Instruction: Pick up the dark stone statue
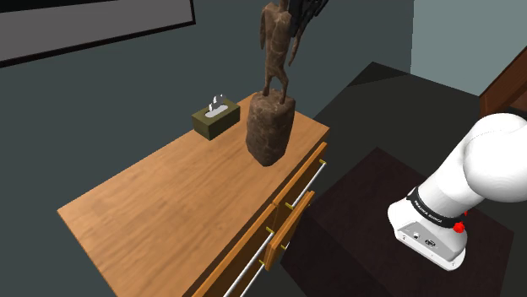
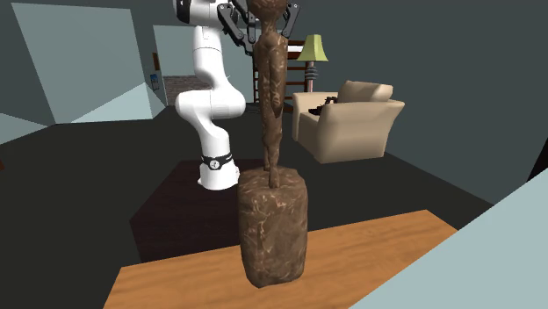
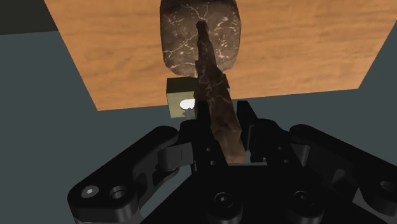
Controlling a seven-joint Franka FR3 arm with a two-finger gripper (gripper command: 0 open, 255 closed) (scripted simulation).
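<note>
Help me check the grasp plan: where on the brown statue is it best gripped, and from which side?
The statue is best taken by its slim figure near the top, from straight above: it stands upright on the wooden dresser, and its rough base looks too bulky to span. The gripper hangs at that spot.

statue (image 1: pixel 270 128) dark brown, pale-flecked | dresser top (image 1: pixel 160 207) orange-brown, grained | tissue box (image 1: pixel 211 122) olive | pincer (image 3: pixel 221 124) black

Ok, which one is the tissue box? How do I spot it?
Look at the wooden dresser with drawers. On its top, near the tall brown statue, sits the tissue box. It is small, low and olive green, with white tissue poking out.
</note>
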